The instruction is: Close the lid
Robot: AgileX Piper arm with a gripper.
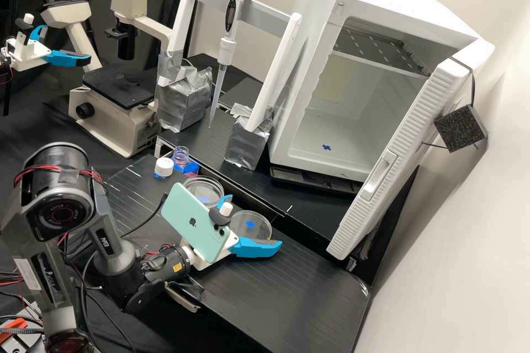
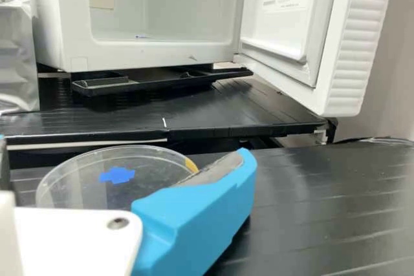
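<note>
In the high view my gripper is low over the bench, its two blue fingers apart, with a clear round dish bearing a blue mark just beyond and between them. A second clear round dish, also blue-marked, sits behind the phone on the arm. In the wrist view the gripper has one finger in front of the marked dish and a sliver of the other at the edge. Whether a finger touches the dish, I cannot tell. A white cap stands beside an uncapped bottle.
A raised black shelf edge runs behind the dishes. On it stand a white cabinet with its door wide open and a pipette on a frame with silver-taped feet. A microscope stands at the back left.
</note>
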